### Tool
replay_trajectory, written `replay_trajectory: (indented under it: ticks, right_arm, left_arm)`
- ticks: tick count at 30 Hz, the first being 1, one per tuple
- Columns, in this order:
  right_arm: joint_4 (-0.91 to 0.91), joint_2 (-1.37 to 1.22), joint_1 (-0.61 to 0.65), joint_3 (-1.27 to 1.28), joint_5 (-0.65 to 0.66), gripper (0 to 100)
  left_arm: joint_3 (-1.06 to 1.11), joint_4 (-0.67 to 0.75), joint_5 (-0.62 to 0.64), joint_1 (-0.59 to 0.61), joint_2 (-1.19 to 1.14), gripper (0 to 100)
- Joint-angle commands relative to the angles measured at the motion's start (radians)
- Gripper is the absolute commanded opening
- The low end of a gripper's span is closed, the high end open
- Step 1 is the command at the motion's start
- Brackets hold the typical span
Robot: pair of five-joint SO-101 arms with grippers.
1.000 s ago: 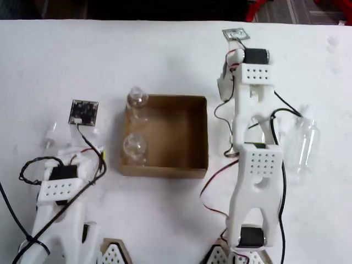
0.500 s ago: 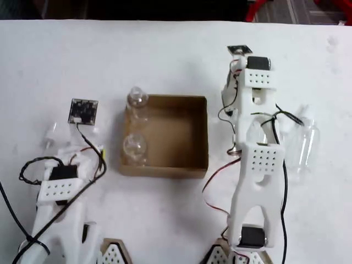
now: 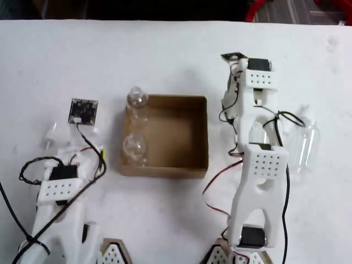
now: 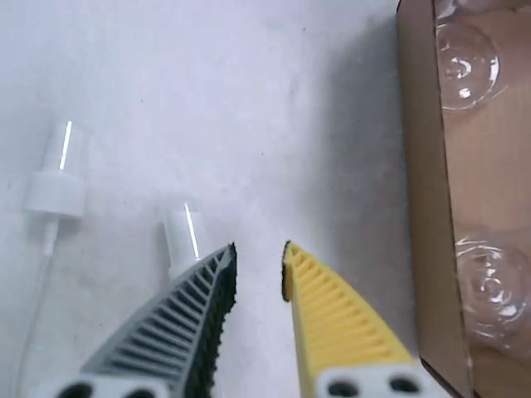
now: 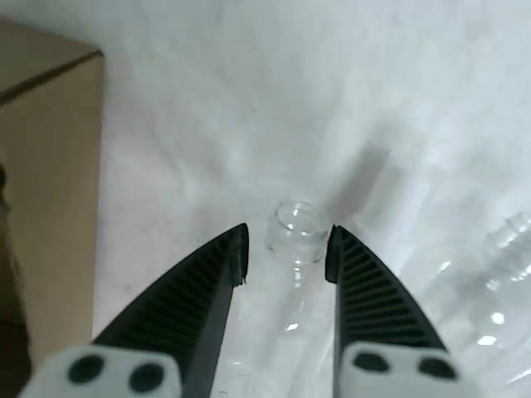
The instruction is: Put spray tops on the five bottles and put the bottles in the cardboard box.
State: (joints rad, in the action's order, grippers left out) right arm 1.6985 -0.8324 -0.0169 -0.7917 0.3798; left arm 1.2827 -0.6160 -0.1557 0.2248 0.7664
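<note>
Bottle (image 5: 299, 234) has its neck inside your spread right end effector (image 5: 286, 240), so an off-centre pinch could shoot it toward the second bottle (image 3: 305, 144) at three o'clock.

no readable text, labels or numbers

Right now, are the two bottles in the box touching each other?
Apart: the left wrist view shows bare box floor between one bottle and the other bottle.

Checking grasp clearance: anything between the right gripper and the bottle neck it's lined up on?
Nothing visible. The right gripper, open, straddles the bottle's neck with bare table around it; a second bottle lies off to one side.
</note>
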Motion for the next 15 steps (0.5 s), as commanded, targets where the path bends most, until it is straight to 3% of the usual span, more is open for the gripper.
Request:
replay_trajectory:
  ticks: [1,5,10,15]
  right_arm:
    - [0.025,0.079,-0.008,-0.002,0.018,13.8]
    - [0.025,0.096,-0.008,-0.002,0.029,13.3]
    - [0.025,0.085,-0.002,0.046,0.161,13.4]
    - [0.025,0.084,-0.008,0.078,0.172,13.4]
  left_arm:
    - [-0.005,0.021,0.014,-0.016,-0.001,9]
    - [-0.005,0.021,0.014,-0.016,-0.001,9]
    - [-0.005,0.021,0.014,-0.016,-0.001,9]
    - [-0.005,0.021,0.014,-0.016,-0.001,9]
